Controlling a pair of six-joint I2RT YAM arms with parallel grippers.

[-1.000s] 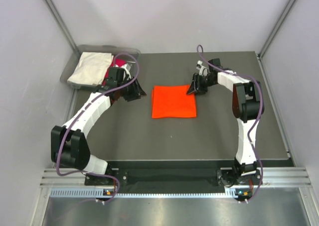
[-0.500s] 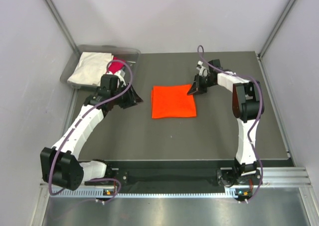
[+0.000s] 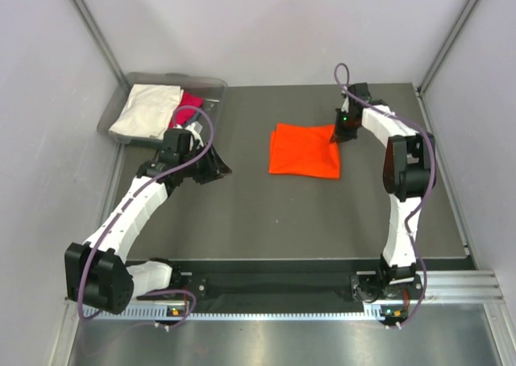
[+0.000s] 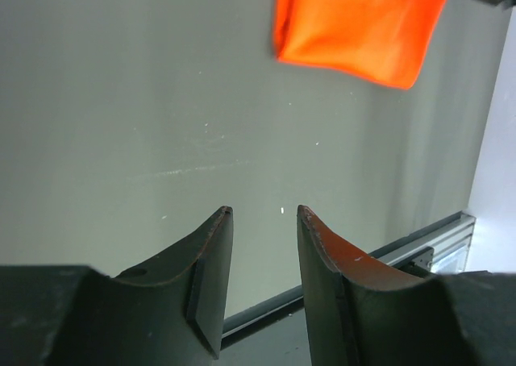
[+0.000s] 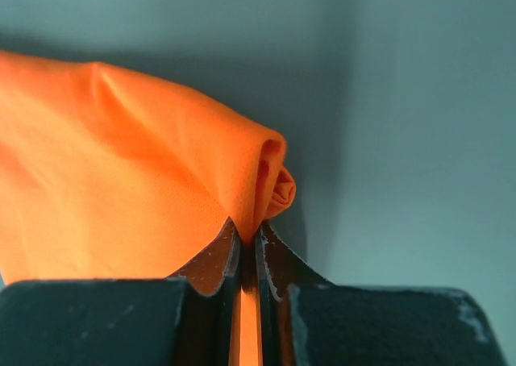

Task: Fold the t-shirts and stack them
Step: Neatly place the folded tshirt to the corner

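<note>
The orange t-shirt [image 3: 303, 150] lies folded into a rough rectangle on the dark bench [image 3: 242, 221], right of centre and towards the far side. Its near and left edges lie flat and fairly straight. Its far right corner is gathered up where the right gripper [image 3: 339, 133] pinches it.

In the right wrist view, the right gripper [image 5: 247, 235] has its two fingers pressed together on that corner. The orange cloth [image 5: 121, 172] bunches into a small rolled fold just above the fingertips and spreads away to the left. To the right of the fold there is only grey bench surface.

Open bench runs from the shirt's left edge across to the left gripper [image 3: 213, 169], which sits well apart from the shirt. A broad band of bench also lies between the shirt's near edge and the arm bases. The far edge of the bench is near the shirt's far side.

In the left wrist view, the left gripper [image 4: 263, 214] has its fingers apart with nothing between them, over bare bench. The orange shirt [image 4: 355, 23] shows at the top of that view.

At the far left corner stands a grey plastic bin [image 3: 216, 84]. It holds a cream-white shirt [image 3: 147, 108], with a magenta-pink shirt [image 3: 189, 103] beside it.
</note>
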